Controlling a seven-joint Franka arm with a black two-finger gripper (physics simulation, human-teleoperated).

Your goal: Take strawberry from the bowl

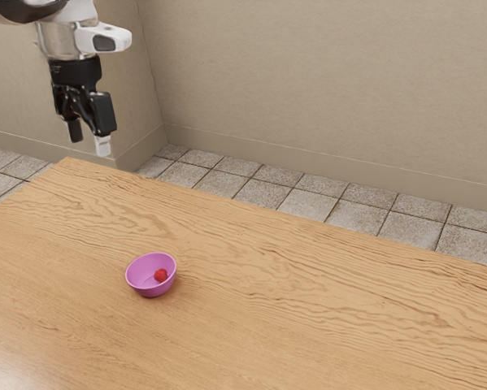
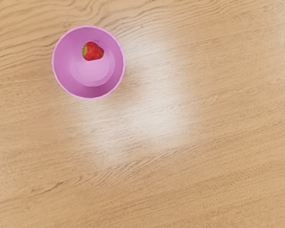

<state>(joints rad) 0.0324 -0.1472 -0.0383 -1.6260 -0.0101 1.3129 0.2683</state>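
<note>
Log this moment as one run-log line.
gripper: open, empty, raised | strawberry: inside pink bowl | pink bowl: upright on table | pick: not yet made

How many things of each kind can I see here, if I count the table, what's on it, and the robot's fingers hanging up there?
Strawberry: 1
Bowl: 1
Table: 1
Fingers: 2
Total: 5

Beige walls (image 1: 324,89) | speckled floor tiles (image 1: 304,203) | wood-grain table (image 1: 308,325), pale glare patch
</note>
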